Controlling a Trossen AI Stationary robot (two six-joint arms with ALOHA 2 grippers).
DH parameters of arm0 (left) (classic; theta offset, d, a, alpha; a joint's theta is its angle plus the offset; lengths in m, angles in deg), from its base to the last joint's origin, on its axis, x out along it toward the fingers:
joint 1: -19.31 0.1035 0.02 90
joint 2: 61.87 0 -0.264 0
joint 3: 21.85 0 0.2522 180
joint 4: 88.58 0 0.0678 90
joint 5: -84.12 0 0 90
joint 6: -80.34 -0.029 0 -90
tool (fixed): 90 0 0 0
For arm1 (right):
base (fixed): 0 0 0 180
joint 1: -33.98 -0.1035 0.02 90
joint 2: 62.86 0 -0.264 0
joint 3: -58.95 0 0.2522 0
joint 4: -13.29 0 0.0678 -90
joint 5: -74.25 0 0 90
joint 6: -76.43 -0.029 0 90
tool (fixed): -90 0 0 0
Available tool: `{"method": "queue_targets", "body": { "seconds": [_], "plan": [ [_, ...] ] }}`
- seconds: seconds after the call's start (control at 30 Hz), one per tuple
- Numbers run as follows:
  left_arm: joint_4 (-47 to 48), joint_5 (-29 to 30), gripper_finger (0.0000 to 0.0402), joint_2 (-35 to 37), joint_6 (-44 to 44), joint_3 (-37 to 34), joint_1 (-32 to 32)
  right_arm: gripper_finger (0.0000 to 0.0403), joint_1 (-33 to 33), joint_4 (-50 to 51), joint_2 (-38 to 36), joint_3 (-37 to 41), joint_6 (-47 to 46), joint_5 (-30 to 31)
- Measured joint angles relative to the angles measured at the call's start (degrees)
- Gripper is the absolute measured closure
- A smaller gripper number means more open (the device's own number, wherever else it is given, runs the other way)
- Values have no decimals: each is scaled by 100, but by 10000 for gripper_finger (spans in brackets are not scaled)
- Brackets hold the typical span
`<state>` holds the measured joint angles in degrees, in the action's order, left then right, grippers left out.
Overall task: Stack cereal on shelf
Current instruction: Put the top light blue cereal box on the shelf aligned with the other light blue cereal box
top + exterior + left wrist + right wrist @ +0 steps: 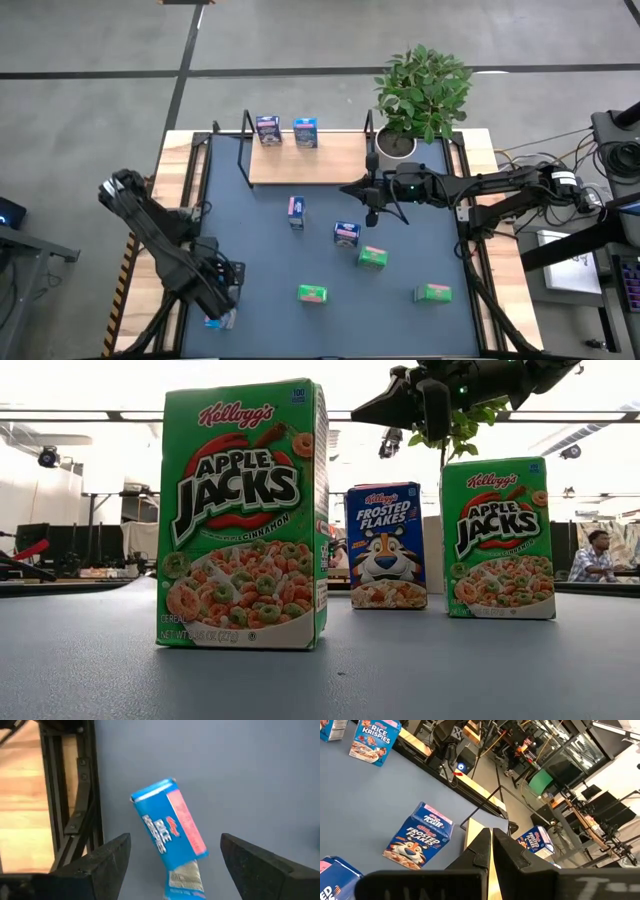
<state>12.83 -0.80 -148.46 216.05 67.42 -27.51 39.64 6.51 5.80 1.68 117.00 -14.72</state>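
Observation:
The shelf [305, 162] stands at the table's far middle, with a dark blue box [268, 130] and a light blue box [306, 132] upright on its wooden board. Several more cereal boxes stand on the dark mat: two light blue ones [296, 210], two dark blue ones [346, 233] and three green ones [372, 257] [312, 293] [433, 292]. My left gripper [222, 300] is open at the near left, its fingers on either side of a light blue Rice Krispies box [170, 825] that stands upright on the mat. My right gripper [355, 187] is shut and empty in the air beside the shelf's right end.
A potted plant [425, 90] in a white pot [397, 145] stands at the shelf's right end, close to my right arm. The low view shows two green Apple Jacks boxes [245, 515] [500, 540] and a Frosted Flakes box [385, 545] upright. A person [595, 555] sits in the room behind.

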Motion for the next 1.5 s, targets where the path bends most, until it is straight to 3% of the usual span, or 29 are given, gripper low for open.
{"method": "queue_targets", "body": {
  "seconds": [0.57, 1.07, 1.5],
  "plan": [
    [-451, -2, 122, -260, 7, -744, -1, 394, 0, -37, 0, 0, -2, -1],
    [-518, 42, 208, -285, -181, -770, -1, 394, 0, -32, 0, 0, -4, 0],
    [-385, 215, 235, -247, -417, -754, -1, 394, 0, 16, 0, 0, -76, 1]
  ]
}}
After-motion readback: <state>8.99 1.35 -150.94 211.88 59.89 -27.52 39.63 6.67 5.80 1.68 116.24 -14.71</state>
